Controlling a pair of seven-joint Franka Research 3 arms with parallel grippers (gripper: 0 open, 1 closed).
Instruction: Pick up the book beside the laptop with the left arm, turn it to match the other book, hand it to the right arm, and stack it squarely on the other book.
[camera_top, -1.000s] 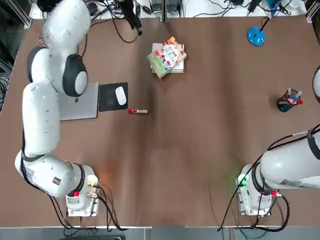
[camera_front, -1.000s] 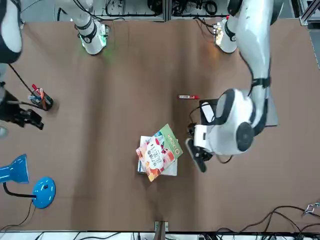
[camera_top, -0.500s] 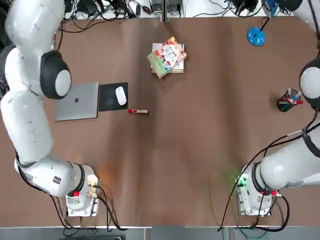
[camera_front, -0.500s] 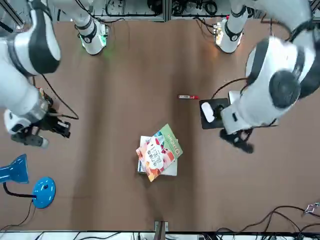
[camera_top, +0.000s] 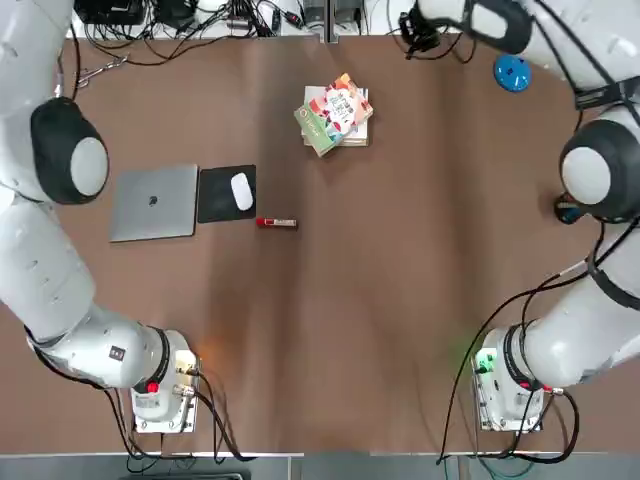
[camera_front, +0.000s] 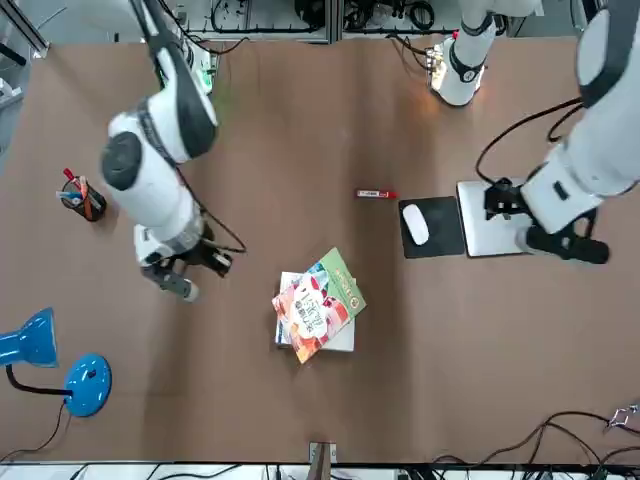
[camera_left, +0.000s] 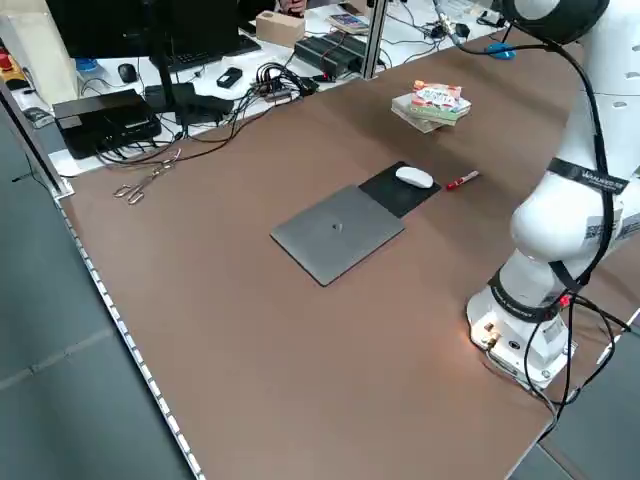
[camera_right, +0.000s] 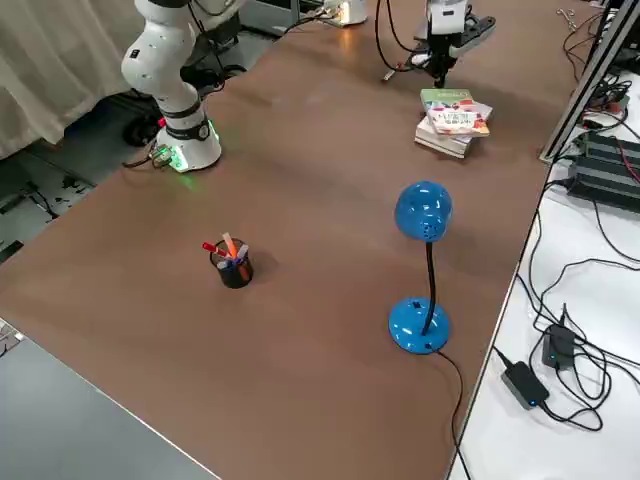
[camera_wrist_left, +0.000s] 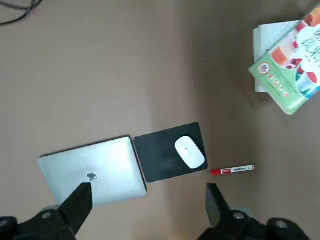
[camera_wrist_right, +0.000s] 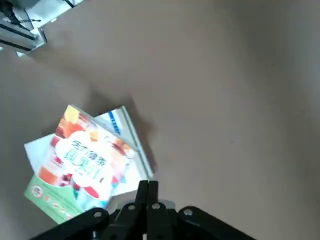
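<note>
Top view: book (camera_top: 336, 114) skewed atop other book (camera_top: 359, 134) at 12 o'clock, laptop (camera_top: 155, 203) at 10, left gripper (camera_front: 553, 222) spread, empty, right gripper (camera_front: 187, 272) pressed together, empty, toward 1.

Bench (camera_top: 350, 330): book stack, laptop group, lamp and pen cup.
Top book (camera_top: 338, 112) askew on bottom book (camera_front: 342, 340), near the far edge, about midway; laptop (camera_top: 153, 203) toward the left edge; mouse pad (camera_top: 215, 207) just beside laptop's right side, mouse (camera_top: 241, 191) on it; marker (camera_top: 276, 222) just right of pad's near right corner; lamp (camera_right: 423, 211) toward the far right corner; pen cup (camera_right: 235, 270) nearer the robot than lamp.
</note>
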